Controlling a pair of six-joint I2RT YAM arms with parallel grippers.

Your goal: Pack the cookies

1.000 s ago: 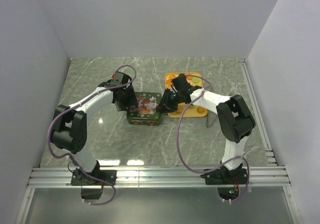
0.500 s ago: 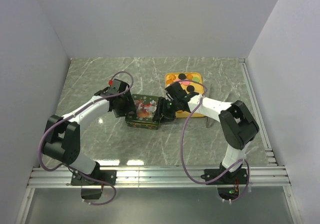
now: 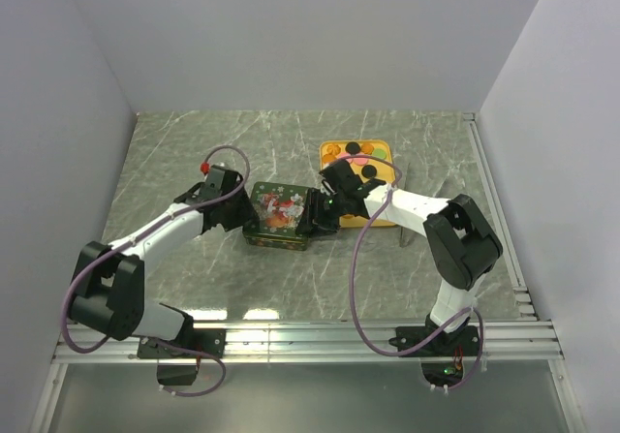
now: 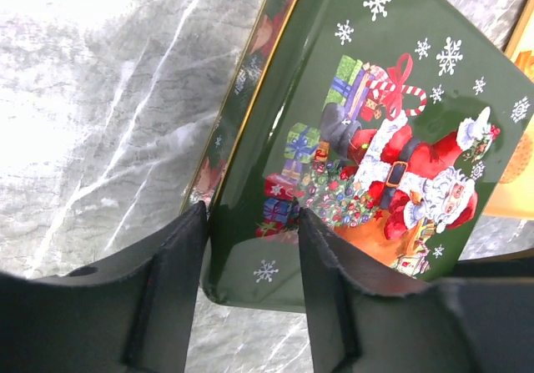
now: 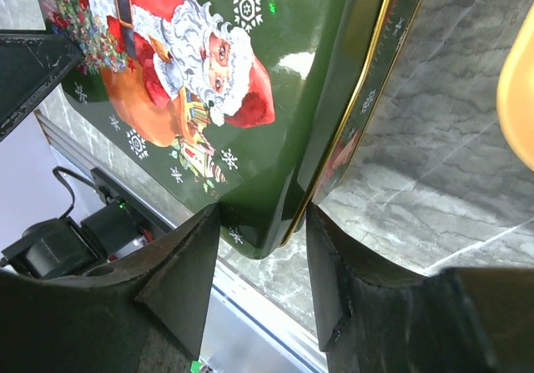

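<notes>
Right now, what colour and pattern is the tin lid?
Dark green lid with snowflakes and Santa; clearest in left wrist view.

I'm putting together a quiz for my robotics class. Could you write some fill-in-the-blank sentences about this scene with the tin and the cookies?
1. The green tin bears a picture of ____ on top.
2. The cookies lie on a ____ tray.
3. The fingers of the left gripper and of the right gripper each straddle an edge of the ____.

Missing words: Santa; yellow; tin.
</notes>
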